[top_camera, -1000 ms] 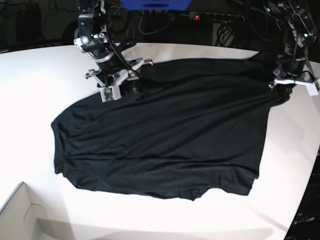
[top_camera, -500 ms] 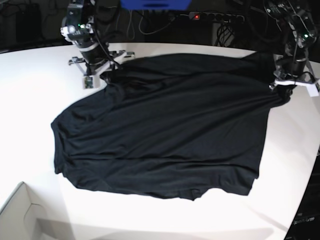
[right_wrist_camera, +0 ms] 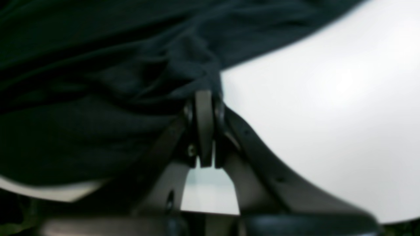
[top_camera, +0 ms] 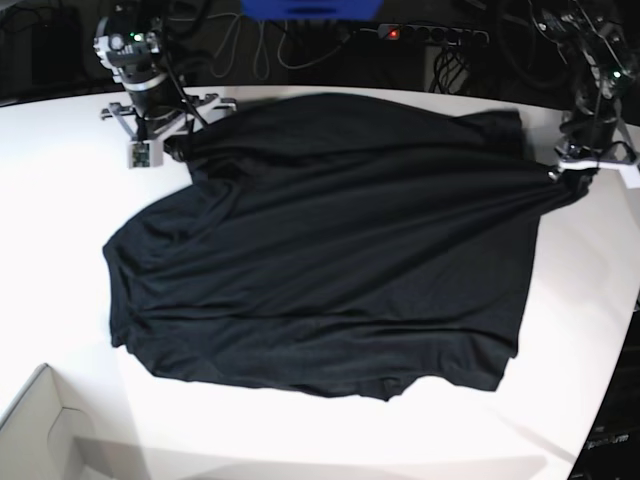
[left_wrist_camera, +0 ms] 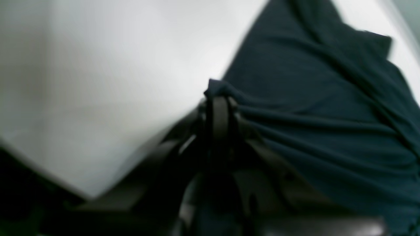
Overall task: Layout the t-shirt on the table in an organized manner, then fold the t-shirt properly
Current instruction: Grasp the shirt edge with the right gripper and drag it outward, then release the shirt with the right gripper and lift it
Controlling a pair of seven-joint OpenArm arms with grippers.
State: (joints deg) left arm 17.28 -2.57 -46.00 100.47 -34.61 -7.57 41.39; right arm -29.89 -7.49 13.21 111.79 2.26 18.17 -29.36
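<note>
Pulled further out toward ten o'clock since a moment ago: right gripper (top_camera: 172, 146), with one corner of the t-shirt (top_camera: 330, 250) dragged along, so the far edge now stretched wider. Pinched tight on black cloth there, both fingers (right_wrist_camera: 203, 111) pressed together with a bunched fold between. Same on the other side at two o'clock: left gripper (top_camera: 560, 172) clamped shut on the other corner, folds fanning out from the grip. Spread mostly flat and wrinkly across the middle of the table (top_camera: 60, 200), near hem toward six o'clock. White, smooth and shiny underneath, with a curved far edge. Pale box corner (top_camera: 40, 430) down at seven o'clock. Dark behind, at twelve o'clock: tangled cables (top_camera: 300, 45), a power strip (top_camera: 430, 35) with a red light, something blue (top_camera: 310, 8).
</note>
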